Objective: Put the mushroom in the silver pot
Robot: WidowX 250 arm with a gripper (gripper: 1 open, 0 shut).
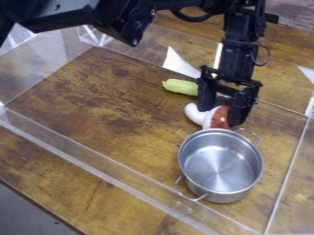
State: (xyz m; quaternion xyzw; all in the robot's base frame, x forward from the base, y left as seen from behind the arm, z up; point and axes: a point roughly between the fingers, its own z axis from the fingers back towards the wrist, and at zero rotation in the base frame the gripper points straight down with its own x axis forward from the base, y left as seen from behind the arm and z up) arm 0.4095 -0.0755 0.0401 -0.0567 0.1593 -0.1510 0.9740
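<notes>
The wooden tabletop [92,119] forms the work surface. The black robot arm [92,16] enters from the upper left of the view and extends over the far part of the tabletop.

The silver pot [221,167] rests upright at the lower right. Its mouth faces up, and its interior shows bare metal. One loop handle projects at the upper right of the rim, the other at the lower left.

The black gripper [226,107] points down on the far side of the pot. Its jaws are spread in the released state, positioned over and about the mushroom [200,114]. Contact between fingers and mushroom cannot be determined.

The mushroom lies on its side on the tabletop, outside the pot and just beyond its rim. The white stem points to the left; the red-brown cap is to the right, partly covered by the gripper.

The yellow-green corn-like vegetable [181,87] lies beyond the mushroom, to the left of the gripper.
</notes>
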